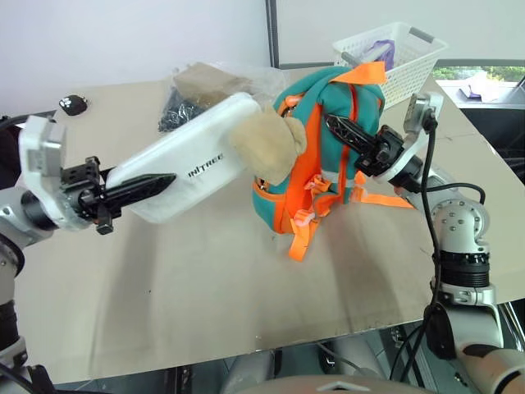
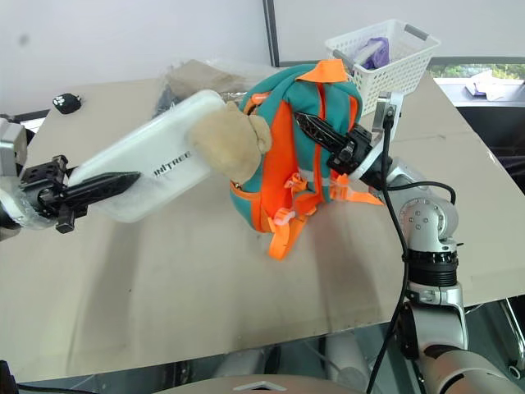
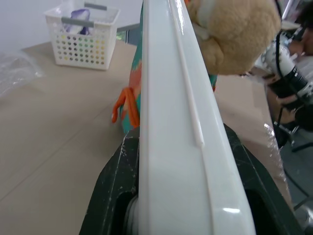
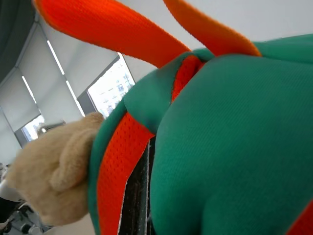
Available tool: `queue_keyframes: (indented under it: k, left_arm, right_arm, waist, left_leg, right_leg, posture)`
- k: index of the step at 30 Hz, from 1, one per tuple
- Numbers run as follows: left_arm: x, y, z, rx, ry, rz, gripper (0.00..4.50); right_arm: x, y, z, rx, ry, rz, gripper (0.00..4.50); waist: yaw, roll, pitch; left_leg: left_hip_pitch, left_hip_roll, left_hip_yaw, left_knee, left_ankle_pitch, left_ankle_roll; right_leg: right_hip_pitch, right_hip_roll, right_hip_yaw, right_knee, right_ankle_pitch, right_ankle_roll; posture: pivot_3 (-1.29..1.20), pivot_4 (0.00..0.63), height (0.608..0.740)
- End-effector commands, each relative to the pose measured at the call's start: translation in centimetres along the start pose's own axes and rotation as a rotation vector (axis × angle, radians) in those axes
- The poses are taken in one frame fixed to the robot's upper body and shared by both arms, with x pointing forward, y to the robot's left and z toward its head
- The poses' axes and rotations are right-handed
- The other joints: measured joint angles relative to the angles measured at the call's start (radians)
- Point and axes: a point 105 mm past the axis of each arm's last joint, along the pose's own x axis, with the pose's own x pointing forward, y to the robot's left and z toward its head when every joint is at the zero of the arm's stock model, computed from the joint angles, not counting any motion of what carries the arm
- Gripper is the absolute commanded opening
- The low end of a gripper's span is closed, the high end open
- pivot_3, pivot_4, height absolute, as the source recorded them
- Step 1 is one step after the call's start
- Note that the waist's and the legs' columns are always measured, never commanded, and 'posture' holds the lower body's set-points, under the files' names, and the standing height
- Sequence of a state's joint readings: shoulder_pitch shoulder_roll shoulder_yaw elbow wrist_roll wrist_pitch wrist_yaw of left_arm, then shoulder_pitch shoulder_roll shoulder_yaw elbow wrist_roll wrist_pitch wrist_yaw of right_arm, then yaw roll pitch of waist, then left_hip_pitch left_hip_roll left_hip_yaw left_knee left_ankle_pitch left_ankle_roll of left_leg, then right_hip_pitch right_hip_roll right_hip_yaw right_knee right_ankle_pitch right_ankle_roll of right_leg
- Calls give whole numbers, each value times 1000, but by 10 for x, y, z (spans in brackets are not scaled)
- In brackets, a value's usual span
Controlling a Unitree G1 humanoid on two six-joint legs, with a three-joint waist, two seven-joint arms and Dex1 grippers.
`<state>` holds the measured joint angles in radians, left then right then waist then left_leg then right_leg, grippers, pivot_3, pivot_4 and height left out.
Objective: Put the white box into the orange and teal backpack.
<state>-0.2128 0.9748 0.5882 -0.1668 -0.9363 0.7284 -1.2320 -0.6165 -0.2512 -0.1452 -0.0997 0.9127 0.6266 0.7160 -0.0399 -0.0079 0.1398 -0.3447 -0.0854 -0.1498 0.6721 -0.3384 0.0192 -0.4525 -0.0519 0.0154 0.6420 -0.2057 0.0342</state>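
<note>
One white box [image 1: 197,156], one orange and teal backpack [image 1: 336,148], one white lattice basket [image 1: 394,61], one clear plastic bag [image 1: 205,90], and one small black item [image 1: 74,103] at the upper left of the counter [image 1: 205,279]. I had my left hand [image 1: 152,186] at left of frame, fingers clamped narrowly on the box's near end. The box hung tilted above the counter, and its far end reached the tan plush toy [image 1: 267,144] on the backpack, center frame. The backpack stood upright at center right. My right hand [image 1: 340,129] was closed, fingers pinching the backpack's teal fabric near the top. The basket at upper right held something purple [image 1: 384,51]. The bag behind the box held dark stuff, couldn't tell what. Box was not inside the backpack yet.
</note>
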Motion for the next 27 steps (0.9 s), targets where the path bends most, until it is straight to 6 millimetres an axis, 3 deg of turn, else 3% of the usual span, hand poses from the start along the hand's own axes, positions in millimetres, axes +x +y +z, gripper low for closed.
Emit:
queue_keyframes:
  k: [1,7,11,14,18,27]
  left_arm:
    - [-8,-12,38,98,-109,-5,1123]
    - [-15,-26,23,23,-54,-2,1123]
    - [-16,-30,2,-12,32,12,1123]
    - [-11,-24,-5,10,48,37,1123]
    - [2,1,-18,47,116,74,1123]
    - [2,29,-4,130,151,68,1123]
  right_arm:
    - [1,-5,-1,-38,-9,-27,101]
    - [3,-10,-2,-43,-23,-41,101]
    - [9,-9,-2,-37,-39,-21,101]
    - [14,-6,1,-31,-52,-2,101]
    - [21,2,3,-31,-55,30,101]
    - [17,11,2,-28,-74,23,101]
  waist:
    - [-4,0,0]
    - [0,0,0]
    - [1,0,0]
    - [2,1,0]
    - [6,1,0]
    - [-3,1,1]
  left_leg:
    - [0,0,0,0,0,0]
    - [1,0,1,0,0,0]
    - [1,0,1,0,0,0]
    - [1,0,1,0,0,0]
    - [1,0,1,0,0,0]
    - [0,0,1,-1,0,0]
  right_leg:
    - [0,0,0,0,0,0]
    - [0,1,1,0,0,0]
    - [0,0,1,0,0,0]
    - [0,1,1,0,0,0]
    - [1,0,0,1,0,0]
    - [0,1,0,0,0,0]
  posture:
    - [0,150,740]
    - [0,150,740]
    - [0,150,740]
    - [0,150,740]
    - [0,150,740]
    - [0,150,740]
